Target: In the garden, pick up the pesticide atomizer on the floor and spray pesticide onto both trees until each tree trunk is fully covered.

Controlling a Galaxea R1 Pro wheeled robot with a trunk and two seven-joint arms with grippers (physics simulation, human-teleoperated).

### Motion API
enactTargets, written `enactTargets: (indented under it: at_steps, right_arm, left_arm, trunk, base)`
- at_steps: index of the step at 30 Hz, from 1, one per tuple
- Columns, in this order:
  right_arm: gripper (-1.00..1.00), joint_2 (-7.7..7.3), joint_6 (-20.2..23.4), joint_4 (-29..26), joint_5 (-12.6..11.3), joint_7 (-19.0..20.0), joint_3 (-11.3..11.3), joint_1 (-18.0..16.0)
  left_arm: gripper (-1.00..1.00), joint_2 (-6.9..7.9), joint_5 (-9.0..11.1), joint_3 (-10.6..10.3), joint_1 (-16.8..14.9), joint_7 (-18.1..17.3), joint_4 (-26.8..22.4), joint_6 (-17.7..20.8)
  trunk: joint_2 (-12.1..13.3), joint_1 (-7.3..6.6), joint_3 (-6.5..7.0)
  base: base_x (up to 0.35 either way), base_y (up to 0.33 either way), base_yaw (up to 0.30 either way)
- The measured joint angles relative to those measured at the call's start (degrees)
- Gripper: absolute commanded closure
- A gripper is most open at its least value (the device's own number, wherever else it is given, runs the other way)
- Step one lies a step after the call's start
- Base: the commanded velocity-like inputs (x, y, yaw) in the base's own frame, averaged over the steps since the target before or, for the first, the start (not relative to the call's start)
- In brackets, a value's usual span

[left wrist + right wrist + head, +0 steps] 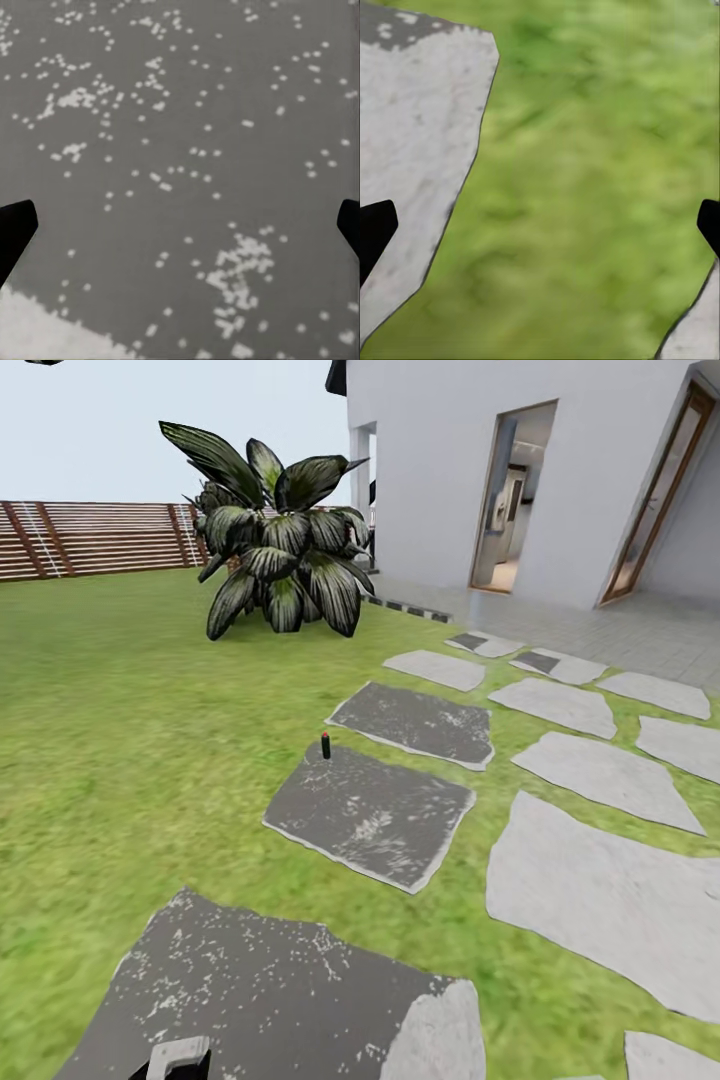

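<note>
Dark fingertips of the left pincer (180,217) show at the two edges of the left wrist view, wide apart with nothing between them, above a dark grey stepping stone (180,112) speckled with white flecks. Similarly, the right pincer (540,221) stands spread and empty over the blurry green grass of the floor (585,187), with a pale grey stone (412,150) beside it. From the head view, a small grey part of the robot (178,1055) shows at the bottom edge, over the nearest dark stone. Farther out, a small upright object with a black body and a red top (325,745) stands on the next dark slab (370,815), near its far edge; I judge this is the pesticide atomizer, well apart from both pincers. It looks slim, stiff and probably light, easy to tip over, so a hold around the middle of the body seems best, keeping the red top free. Beyond it stand a broad striped-leaf plant (280,550), the slatted brown fence (90,538) and the white house (440,460).
</note>
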Motion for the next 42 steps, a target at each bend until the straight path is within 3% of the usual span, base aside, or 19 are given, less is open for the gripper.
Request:
enactTargets:
  at_steps: [15,42]
  right_arm:
    - [-1.0,0.0,0.0,0.0,0.0,0.0,0.0,0.0]
    - [-1.0,0.01,0.0,0.06,0.04,0.0,0.03,0.0]
  left_arm:
    - [-1.0,0.0,0.0,0.01,0.0,0.0,0.0,-0.02]
    - [-1.0,0.0,0.0,-0.01,0.0,0.0,0.0,0.0]
  trunk:
    - [0.0,0.0,0.0]
    - [0.0,0.0,0.0]
  base:
    - [0.34,-0.025,0.0]
    - [0.311,-0.123,0.0]
